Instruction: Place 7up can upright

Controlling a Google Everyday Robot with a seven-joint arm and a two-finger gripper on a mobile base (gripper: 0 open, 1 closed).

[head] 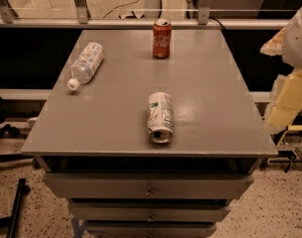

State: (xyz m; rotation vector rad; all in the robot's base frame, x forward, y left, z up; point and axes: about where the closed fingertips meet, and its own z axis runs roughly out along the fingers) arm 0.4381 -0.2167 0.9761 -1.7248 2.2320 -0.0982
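The 7up can (160,117) lies on its side near the front middle of the grey table (215,83). Its whitish body shows green and red print, and its silver top faces the front edge. My gripper (288,103) is a pale, yellowish shape at the right edge of the camera view. It is beyond the table's right side, well apart from the can and holding nothing that I can see.
A red cola can (161,38) stands upright at the back middle. A clear water bottle (86,63) with a white cap lies on its side at the back left. Drawers (148,187) are below the tabletop, and a railing runs behind it.
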